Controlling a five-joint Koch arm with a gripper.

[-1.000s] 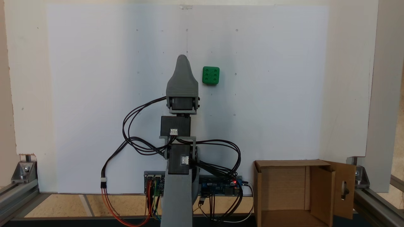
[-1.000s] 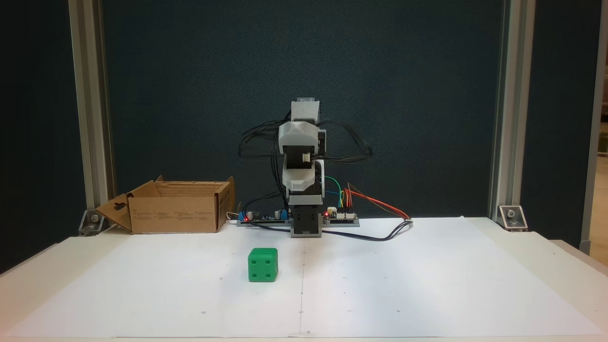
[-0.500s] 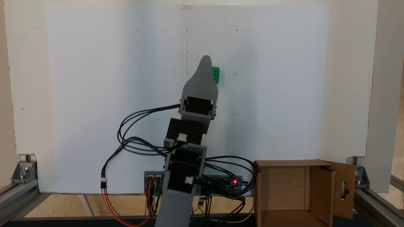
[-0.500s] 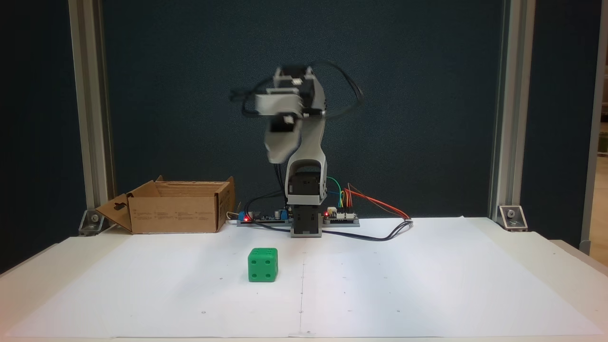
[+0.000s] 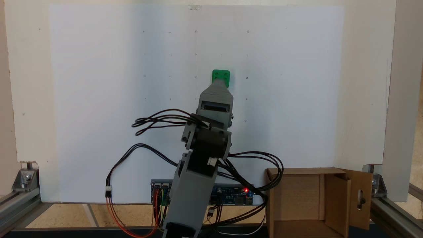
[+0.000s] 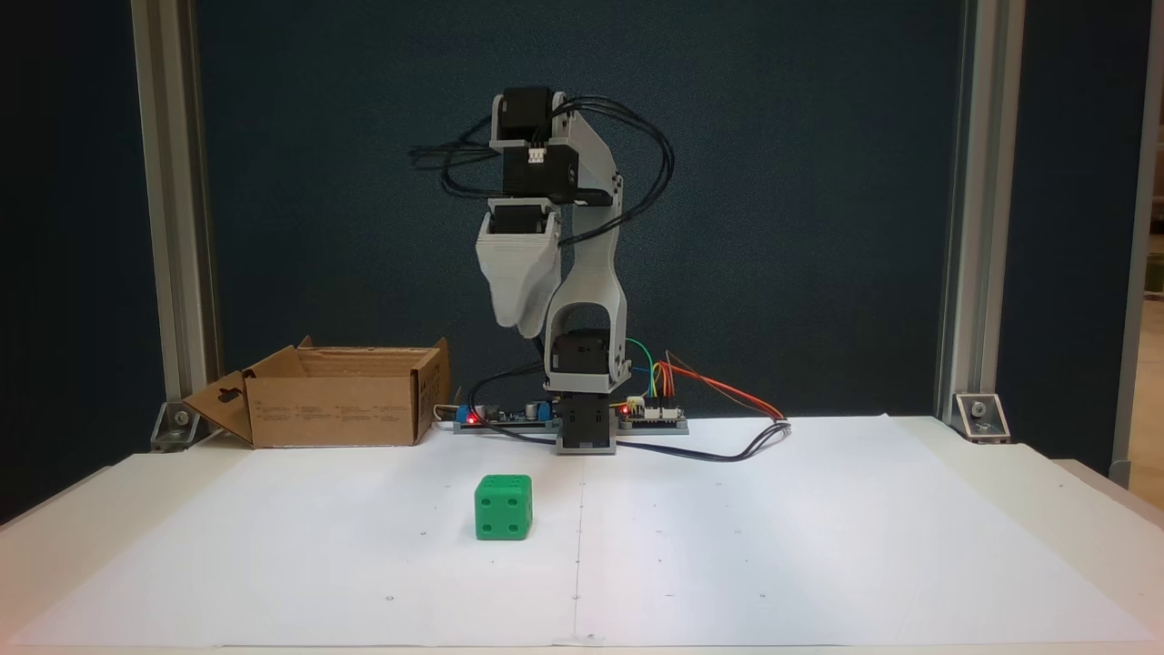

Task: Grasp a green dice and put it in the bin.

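- The green dice (image 6: 503,507) rests on the white paper sheet (image 6: 727,546) covering the surface, in the open, just left of the sheet's centre line in the front-facing fixed view.
- In the fixed view from behind the arm, the green dice (image 5: 221,77) is partly covered by the grey tip of the fingers (image 5: 218,82).
- The fingers (image 6: 518,323) hang pointing downward, high above the surface and clear of the dice; the dice lies below them and nearer the front-facing camera, with no contact.
- Finger state: part open. Two tapered grey tips, slightly apart, show in the front-facing view.
- The bin (image 6: 341,398), a brown cardboard box, stands open at the rear left of the surface in the front-facing view, well apart from the dice.
- In the view from behind, the bin (image 5: 297,198) sits at lower right, its slotted flap (image 5: 361,198) folded outward.
- A controller board (image 5: 231,195) with a lit red LED sits at the arm's base.
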